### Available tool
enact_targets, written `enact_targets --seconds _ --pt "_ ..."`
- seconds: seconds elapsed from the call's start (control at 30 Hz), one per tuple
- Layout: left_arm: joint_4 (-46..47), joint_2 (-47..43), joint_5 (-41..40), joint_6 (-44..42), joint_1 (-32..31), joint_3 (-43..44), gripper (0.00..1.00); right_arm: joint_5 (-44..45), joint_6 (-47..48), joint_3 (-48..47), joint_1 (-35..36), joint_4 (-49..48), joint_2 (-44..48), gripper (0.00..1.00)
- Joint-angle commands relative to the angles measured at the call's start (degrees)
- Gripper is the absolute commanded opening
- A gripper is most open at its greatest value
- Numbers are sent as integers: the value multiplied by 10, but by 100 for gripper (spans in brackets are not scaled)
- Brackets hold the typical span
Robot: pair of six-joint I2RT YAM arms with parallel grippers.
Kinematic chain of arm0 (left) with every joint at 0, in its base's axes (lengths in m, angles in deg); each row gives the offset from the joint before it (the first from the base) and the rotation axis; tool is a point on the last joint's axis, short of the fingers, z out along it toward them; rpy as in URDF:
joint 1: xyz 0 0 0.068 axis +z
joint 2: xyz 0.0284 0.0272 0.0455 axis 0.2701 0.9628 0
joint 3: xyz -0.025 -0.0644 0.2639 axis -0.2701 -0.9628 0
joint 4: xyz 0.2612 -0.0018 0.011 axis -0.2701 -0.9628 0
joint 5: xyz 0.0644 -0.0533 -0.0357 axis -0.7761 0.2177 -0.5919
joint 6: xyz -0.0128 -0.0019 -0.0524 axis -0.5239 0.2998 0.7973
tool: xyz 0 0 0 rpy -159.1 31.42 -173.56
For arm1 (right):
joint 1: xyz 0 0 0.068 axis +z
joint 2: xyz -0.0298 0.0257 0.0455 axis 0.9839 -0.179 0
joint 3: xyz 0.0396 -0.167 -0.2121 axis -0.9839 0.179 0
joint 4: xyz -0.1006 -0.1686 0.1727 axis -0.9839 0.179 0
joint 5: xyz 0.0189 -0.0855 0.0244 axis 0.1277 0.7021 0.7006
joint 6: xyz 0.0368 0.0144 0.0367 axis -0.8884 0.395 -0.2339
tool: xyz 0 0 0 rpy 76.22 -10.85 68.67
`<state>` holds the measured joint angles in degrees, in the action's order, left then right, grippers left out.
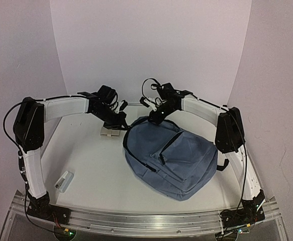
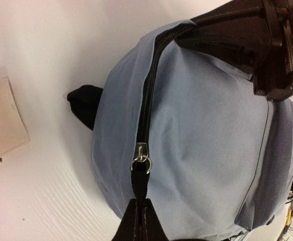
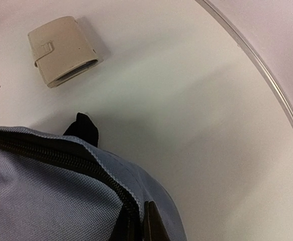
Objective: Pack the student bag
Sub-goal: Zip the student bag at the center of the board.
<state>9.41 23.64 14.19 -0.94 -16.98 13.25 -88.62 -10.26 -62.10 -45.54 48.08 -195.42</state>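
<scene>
The student bag (image 1: 174,155), slate-blue with black straps, lies flat on the white table right of centre. Its main zipper (image 2: 149,95) is closed up to the metal slider (image 2: 140,159). My left gripper (image 2: 140,221) is at the bag's top left and is shut on the black zipper pull tab (image 2: 141,186) that hangs from the slider. My right gripper (image 3: 145,228) is at the bag's top edge. It is shut on a fold of the blue fabric (image 3: 136,186) right beside the zipper teeth. In the top view both grippers (image 1: 122,122) (image 1: 155,118) meet over the bag's far end.
A beige snap-flap wallet (image 1: 110,132) (image 3: 63,50) lies on the table just left of the bag's top. A small white object (image 1: 64,181) rests near the left arm's base. A black strap loop (image 3: 83,129) sticks out behind the bag. The table's curved rim (image 3: 257,65) runs behind.
</scene>
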Motion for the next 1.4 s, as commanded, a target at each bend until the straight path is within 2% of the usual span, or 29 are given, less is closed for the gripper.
enact_targets --seconds 0.0,0.27,0.47,0.63,0.87,0.93,1.0,1.07,1.17,1.37 --pt "2 -63 -22 6 -2 -36 0 71 -31 -7 -36 -30 15 0" --pt "4 -81 -29 14 -15 -79 0 125 -93 3 -79 -32 30 0" --pt "-1 -80 -50 15 -14 -70 0 127 -114 111 -106 -32 96 0" --pt "-9 -29 -30 20 25 1 0 92 -125 248 -127 -32 176 0" --pt "-63 87 -19 -11 40 169 0 -54 -136 403 -121 -28 288 1" --pt "-71 101 -4 -17 39 195 0 -84 -117 418 -116 -12 306 15" --pt "-61 98 21 -21 39 194 0 -89 -101 407 -116 -4 315 47" --pt "-46 87 41 -22 35 179 0 -90 -86 379 -116 -4 312 65" --pt "-38 70 46 -33 17 161 0 -105 -80 309 -115 -3 278 76" --pt "-38 58 32 -33 -6 148 0 -114 -60 155 -94 4 170 82"
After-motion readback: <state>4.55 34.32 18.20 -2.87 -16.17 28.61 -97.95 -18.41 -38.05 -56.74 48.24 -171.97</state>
